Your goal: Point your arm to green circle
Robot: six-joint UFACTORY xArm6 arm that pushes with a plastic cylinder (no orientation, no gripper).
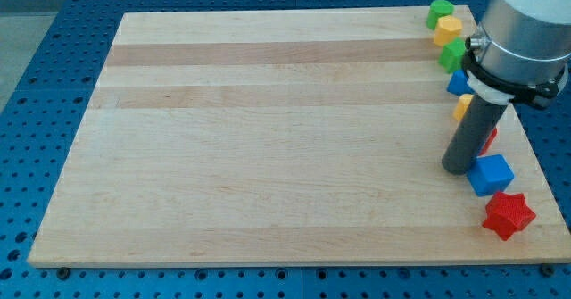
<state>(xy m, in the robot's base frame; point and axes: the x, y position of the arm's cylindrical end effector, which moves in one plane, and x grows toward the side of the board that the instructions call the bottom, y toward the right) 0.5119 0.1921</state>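
Several blocks stand in a column along the board's right edge. At the top is a rounded green block (439, 13), which looks like the circle. Below it come a yellow block (448, 29), a second green block (452, 55) of unclear shape, a blue block (458, 83) and a yellow block (462, 108) partly behind the rod. My tip (458, 169) rests on the board far below the green blocks, just left of a blue cube (491, 174). A red block (489, 140) peeks out behind the rod. A red star (508, 214) lies at the bottom right.
The wooden board (268, 138) lies on a blue perforated table (36, 76). The arm's wide grey body (526, 22) covers the top right corner and hides part of the block column.
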